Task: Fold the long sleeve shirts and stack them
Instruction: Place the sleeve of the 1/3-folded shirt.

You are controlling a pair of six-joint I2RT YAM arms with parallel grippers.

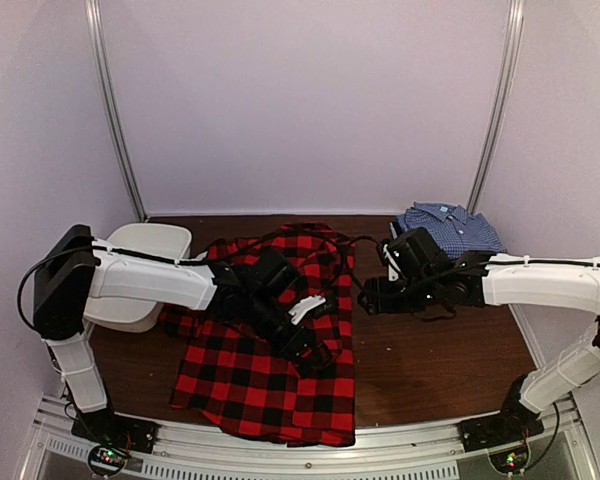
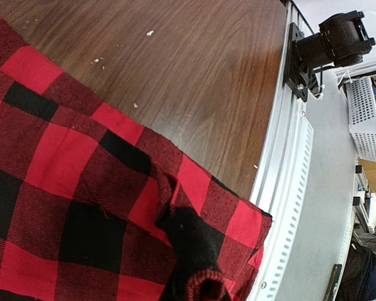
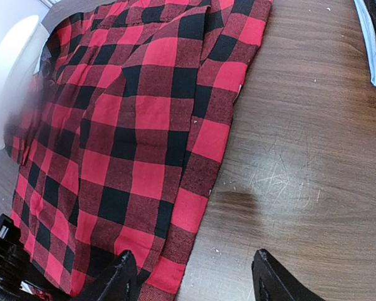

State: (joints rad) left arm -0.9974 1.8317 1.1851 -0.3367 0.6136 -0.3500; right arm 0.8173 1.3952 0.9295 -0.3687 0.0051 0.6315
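1. The red-and-black plaid shirt lies spread across the brown wooden counter; the blue check shirt sits folded at far right.
2. The left claw pinches plaid cloth tight; the right claw gapes empty beside it.
3. Pale walls all round.

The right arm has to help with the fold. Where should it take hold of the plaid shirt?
By its right edge, which lies flat and straight beside bare table. I'd bring the open right gripper in low from the right, one finger sliding under the plaid shirt.
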